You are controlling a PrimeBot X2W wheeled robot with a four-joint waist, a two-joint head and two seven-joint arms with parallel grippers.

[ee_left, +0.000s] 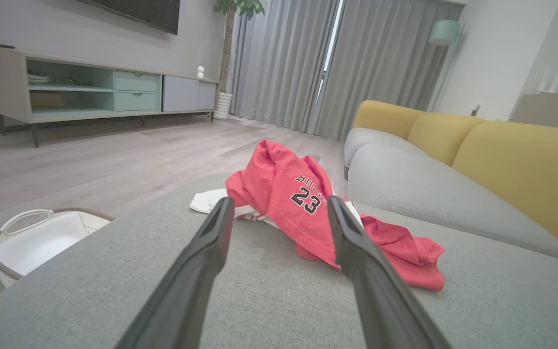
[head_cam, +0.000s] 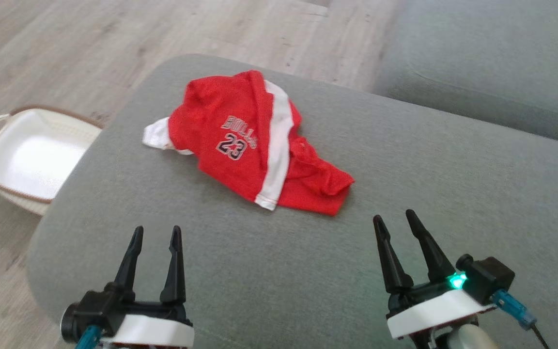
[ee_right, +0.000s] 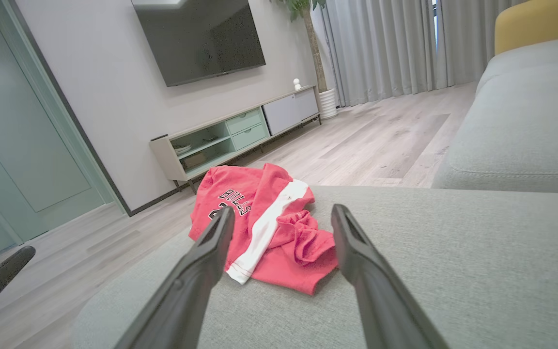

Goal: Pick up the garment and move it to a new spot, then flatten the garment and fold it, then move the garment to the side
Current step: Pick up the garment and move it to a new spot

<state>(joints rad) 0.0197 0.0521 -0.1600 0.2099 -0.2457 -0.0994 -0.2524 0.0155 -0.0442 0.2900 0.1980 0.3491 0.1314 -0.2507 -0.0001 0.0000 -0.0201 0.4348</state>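
Note:
A red garment (head_cam: 240, 140) with a white stripe and the number 23 lies crumpled on the far part of a grey cushion (head_cam: 269, 271). My left gripper (head_cam: 157, 233) hovers open over the cushion's near left, short of the garment. My right gripper (head_cam: 394, 218) is open at the near right, its tips just short of the garment's near corner. The left wrist view looks between open fingers at the garment (ee_left: 288, 194). Through the right wrist view's spread fingers the garment (ee_right: 264, 218) lies a short way ahead.
A white basket (head_cam: 27, 155) sits on the wooden floor left of the cushion. A grey sofa seat (head_cam: 492, 63) lies beyond at the right, with yellow backrests (ee_left: 526, 165). A TV cabinet (ee_left: 90, 92) stands across the room.

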